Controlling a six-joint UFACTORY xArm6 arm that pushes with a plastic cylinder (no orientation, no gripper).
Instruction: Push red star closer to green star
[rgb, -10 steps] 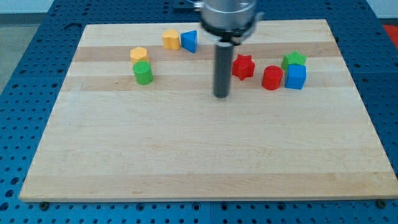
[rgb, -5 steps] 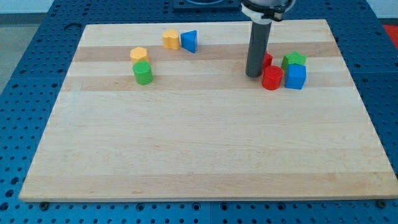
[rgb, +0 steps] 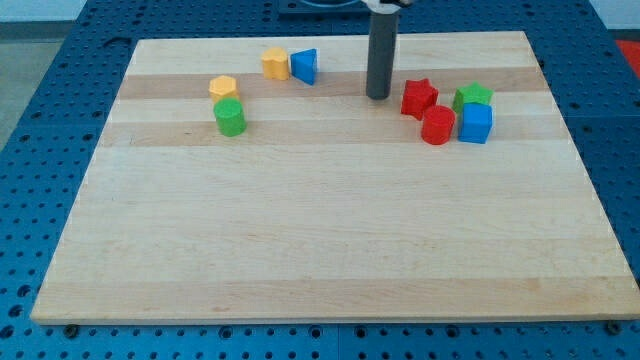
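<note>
The red star (rgb: 419, 97) lies on the wooden board at the view's upper right. The green star (rgb: 473, 96) sits a short way to its right, with a small gap between them. My tip (rgb: 378, 97) rests on the board just left of the red star, a small gap apart from it. The dark rod rises from the tip to the view's top edge.
A red cylinder (rgb: 437, 126) sits just below the red star, touching a blue cube (rgb: 476, 124) that lies under the green star. A yellow block (rgb: 275, 63) and a blue block (rgb: 305, 66) sit at the top; a yellow block (rgb: 223, 87) and a green cylinder (rgb: 229, 117) sit at the left.
The red star has shifted right, closer to the green star. My tip went right against the star, then drew back left, off the star.
</note>
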